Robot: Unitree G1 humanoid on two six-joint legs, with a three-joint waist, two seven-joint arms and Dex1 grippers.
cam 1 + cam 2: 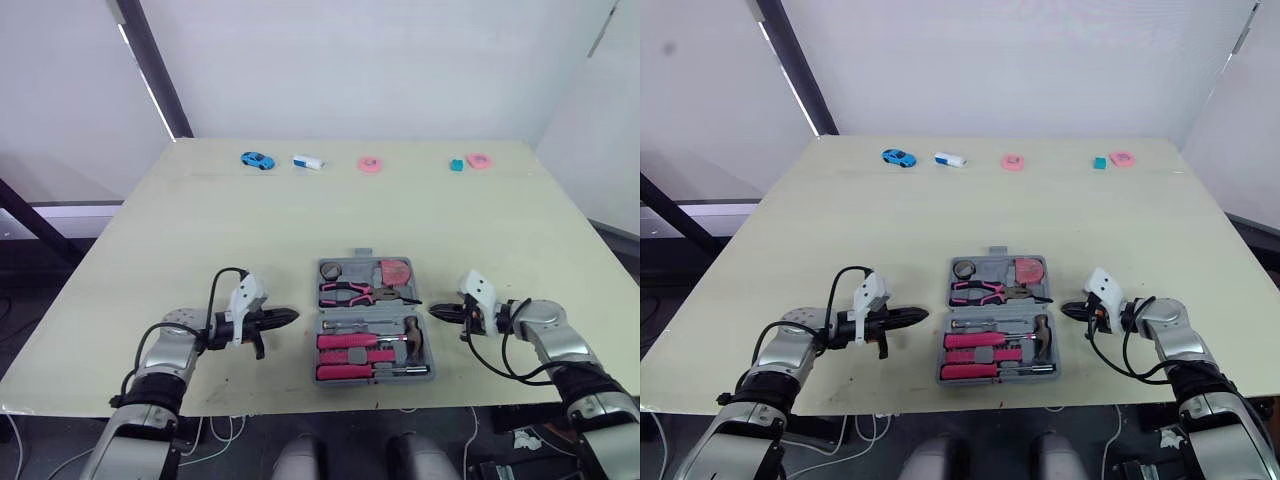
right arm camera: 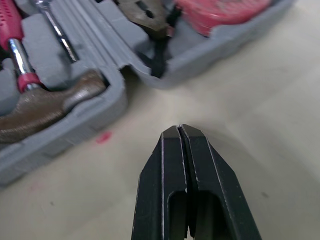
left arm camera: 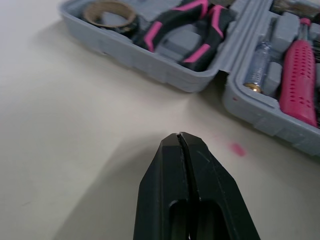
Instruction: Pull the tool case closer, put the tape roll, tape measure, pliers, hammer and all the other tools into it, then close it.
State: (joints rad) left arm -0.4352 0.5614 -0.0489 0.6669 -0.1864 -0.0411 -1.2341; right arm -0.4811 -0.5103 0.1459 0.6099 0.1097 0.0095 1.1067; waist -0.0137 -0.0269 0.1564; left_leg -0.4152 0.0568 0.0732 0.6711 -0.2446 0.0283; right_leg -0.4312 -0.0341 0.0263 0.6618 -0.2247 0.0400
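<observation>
The grey tool case [image 1: 372, 375] lies open and flat near the table's front edge, between my two grippers. In its far half lie the tape roll [image 1: 331, 270], the pink-handled pliers [image 1: 345, 293] and the red tape measure [image 1: 397, 271]. Its near half holds the hammer [image 1: 412, 338] and pink-handled screwdrivers [image 1: 355, 342]. My left gripper [image 1: 290, 318] is shut and empty, its tip a short way left of the case [image 3: 200, 80]. My right gripper [image 1: 436, 310] is shut and empty, just right of the case [image 2: 75, 127].
Along the table's far edge lie a blue toy car [image 1: 257, 159], a white and blue item [image 1: 308, 161], a pink item [image 1: 370, 165], a small teal item [image 1: 456, 164] and another pink item [image 1: 479, 160]. The table's front edge [image 1: 300, 410] runs just below the case.
</observation>
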